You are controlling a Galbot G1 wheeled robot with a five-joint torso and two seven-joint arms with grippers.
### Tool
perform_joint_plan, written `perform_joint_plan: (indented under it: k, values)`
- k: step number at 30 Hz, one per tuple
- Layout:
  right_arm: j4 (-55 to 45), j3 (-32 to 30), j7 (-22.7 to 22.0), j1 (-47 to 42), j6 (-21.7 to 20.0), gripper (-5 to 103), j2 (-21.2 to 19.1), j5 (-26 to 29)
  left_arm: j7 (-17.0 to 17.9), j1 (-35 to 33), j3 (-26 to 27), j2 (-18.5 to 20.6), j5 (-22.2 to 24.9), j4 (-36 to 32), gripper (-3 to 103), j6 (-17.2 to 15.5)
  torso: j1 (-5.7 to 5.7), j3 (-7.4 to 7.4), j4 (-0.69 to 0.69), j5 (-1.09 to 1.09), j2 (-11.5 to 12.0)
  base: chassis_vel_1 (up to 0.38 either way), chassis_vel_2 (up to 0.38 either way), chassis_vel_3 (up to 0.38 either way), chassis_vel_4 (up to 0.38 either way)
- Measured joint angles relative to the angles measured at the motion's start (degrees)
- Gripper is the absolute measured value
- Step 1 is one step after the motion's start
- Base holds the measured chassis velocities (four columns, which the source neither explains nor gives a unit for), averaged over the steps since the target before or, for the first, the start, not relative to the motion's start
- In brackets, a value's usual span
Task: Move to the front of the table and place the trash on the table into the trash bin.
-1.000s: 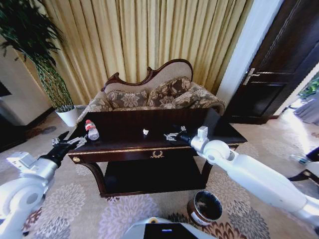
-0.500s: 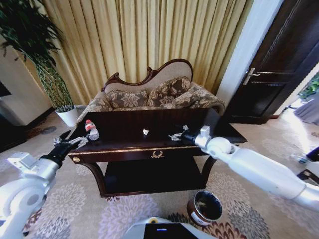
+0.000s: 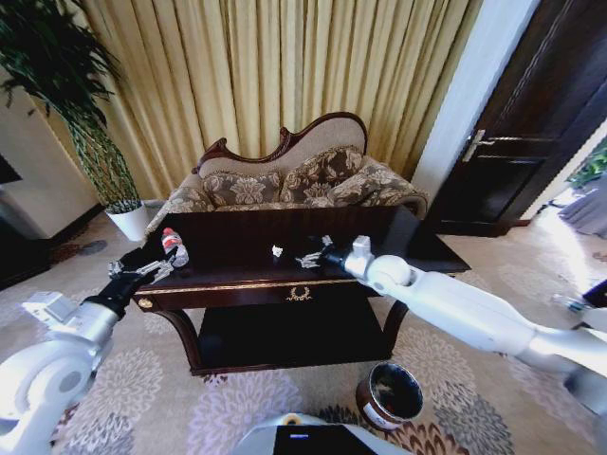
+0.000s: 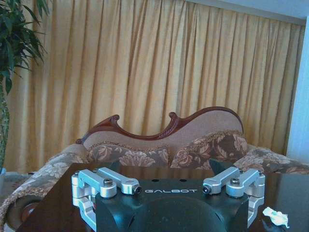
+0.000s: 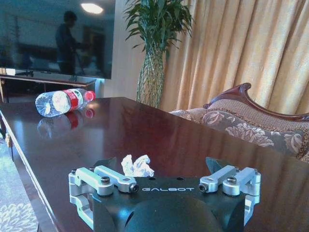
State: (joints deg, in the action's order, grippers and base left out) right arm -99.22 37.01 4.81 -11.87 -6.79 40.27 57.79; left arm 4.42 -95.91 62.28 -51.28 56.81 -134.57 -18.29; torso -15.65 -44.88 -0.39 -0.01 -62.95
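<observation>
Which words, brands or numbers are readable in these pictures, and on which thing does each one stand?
"GALBOT": on the left gripper body, left wrist view.
"GALBOT": on the right gripper body, right wrist view.
The bottle has a red-white label: print too small to read.
The trash bin has a white label: unreadable.

A formal sitting room, by the look of it, in a home or a hotel suite. A carved, patterned sofa (image 3: 294,175) stands against long gold curtains (image 3: 275,76), with the glossy dark table (image 3: 285,261) just before it on a floral carpet (image 3: 190,398). A tall potted plant (image 3: 85,114) stands beside the sofa, a dark panelled door (image 3: 531,123) on its other side.
</observation>
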Motion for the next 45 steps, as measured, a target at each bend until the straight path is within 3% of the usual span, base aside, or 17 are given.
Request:
perform_joint_plan:
  k: [4,5,16,20,23,24,26,27,33,45]
  values:
    - [-0.7,1.0,-2.5,0.9,-2.8,100,1.0,2.1,-0.1,-0.6,1.1,-0.2,0.3,-0.1,100,0.0,0.0,0.0,-0.02,0.0,0.0,0.0,0.0,0.0,0.0]
    - [-2.2,1.2,-5.4,1.1,-5.9,100,1.6,3.8,-0.2,-0.7,1.8,-0.3,0.5,0.0,100,0.1,0.0,0.01,-0.02,0.01,0.0,0.0,0.0,0.0,0.0]
    - [0.0,3.4,-9.5,3.8,-7.7,100,6.4,4.9,-0.7,-0.9,1.9,-1.2,0.5,-0.3,100,0.3,0.0,0.0,-0.01,0.01,0.0,0.0,0.0,0.0,0.0]
    - [0.8,4.7,-13.8,4.8,-9.7,100,8.4,6.8,-0.7,-1.3,1.9,-1.4,0.4,-0.6,100,0.3,0.0,0.0,-0.01,0.01,0.0,0.0,0.0,0.0,0.0]
    - [-0.2,4.9,-21.3,5.0,-14.1,100,10.2,11.3,-0.7,-1.4,2.1,-1.5,0.4,-0.6,100,0.3,0.0,0.01,-0.01,0.01,0.0,0.0,0.0,0.0,0.0]
    - [-0.2,4.9,-21.3,5.0,-14.1,100,10.2,11.3,-0.7,-1.4,2.1,-1.5,0.4,-0.6,100,0.3,0.0,0.01,-0.01,0.01,0.0,0.0,0.0,0.0,0.0]
    - [-1.4,4.3,-27.4,5.1,-16.9,102,11.6,16.2,-0.7,-1.3,2.2,-1.6,0.4,-0.6,100,0.3,0.0,0.0,-0.01,0.01,0.0,0.0,0.0,0.0,0.0]
    - [-1.6,4.0,-28.9,5.1,-17.7,97,12.0,17.5,-0.7,-1.3,2.2,-1.6,0.4,-0.6,100,0.3,0.0,0.01,-0.01,0.01,0.0,0.0,0.0,0.0,0.0]
    - [-2.0,3.5,-32.0,5.3,-19.2,94,13.4,19.7,-0.7,-1.2,2.0,-2.0,0.3,-0.6,100,0.3,0.0,0.0,-0.01,0.0,0.0,0.0,0.0,0.0,0.0]
    - [-1.1,3.9,-31.8,5.4,-19.0,47,14.0,18.0,-0.7,-0.9,2.4,-1.7,0.3,-0.1,100,0.6,0.0,0.01,-0.01,0.01,0.0,0.0,0.0,0.0,0.0]
